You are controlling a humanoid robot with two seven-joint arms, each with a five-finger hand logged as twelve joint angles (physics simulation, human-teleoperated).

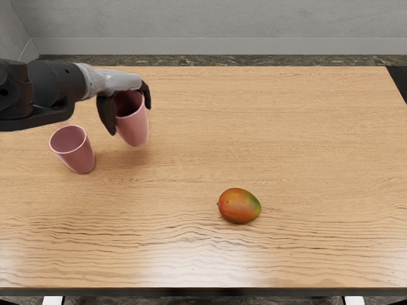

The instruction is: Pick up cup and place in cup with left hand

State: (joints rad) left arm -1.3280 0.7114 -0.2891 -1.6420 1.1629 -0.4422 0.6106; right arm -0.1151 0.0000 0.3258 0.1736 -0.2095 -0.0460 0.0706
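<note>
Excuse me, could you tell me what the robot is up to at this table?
The robot's left hand has its fingers around a pink cup, which appears to be held just above the table. A second pink cup stands on the table, and the two cups are apart: the held one has not been placed inside it. A mango lies nearer the front edge. The right hand is out of view.
</note>
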